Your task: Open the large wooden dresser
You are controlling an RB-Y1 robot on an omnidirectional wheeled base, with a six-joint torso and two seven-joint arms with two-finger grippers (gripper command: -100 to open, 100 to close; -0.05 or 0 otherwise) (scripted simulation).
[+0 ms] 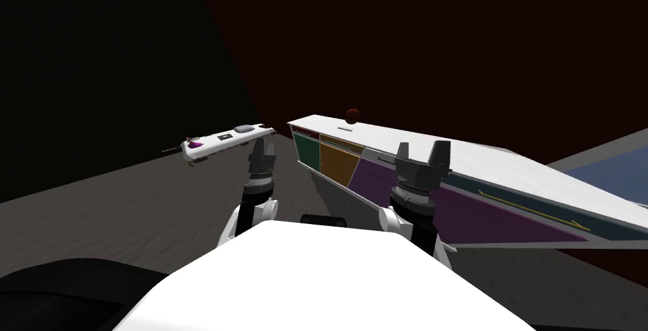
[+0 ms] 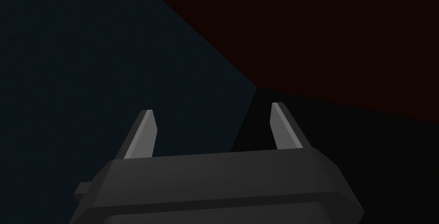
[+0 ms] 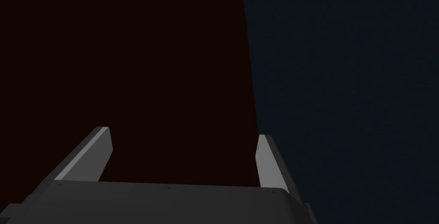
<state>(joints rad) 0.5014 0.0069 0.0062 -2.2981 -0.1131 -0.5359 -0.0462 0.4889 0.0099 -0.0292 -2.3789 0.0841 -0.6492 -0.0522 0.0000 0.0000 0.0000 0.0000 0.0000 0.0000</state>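
in front of a long dresser (image 1: 506,169) with a white top and green, orange and purple fronts, standing just right of the robot, both arms point upward with fingers apart: the right gripper (image 1: 423,150) before the purple panel, the left gripper (image 1: 262,147) well clear. every front is shut, contents hidden. the thin yellow handle (image 1: 531,209) offers little hold; blades could slip off, and a jolt might roll the 1 dark red ball (image 1: 352,115) off the top.

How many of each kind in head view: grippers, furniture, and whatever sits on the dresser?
Grippers: 2, left gripper and right gripper, both open
Dresser: 1
White table to its left: 1
Dark red ball on the dresser: 1
Total: 5
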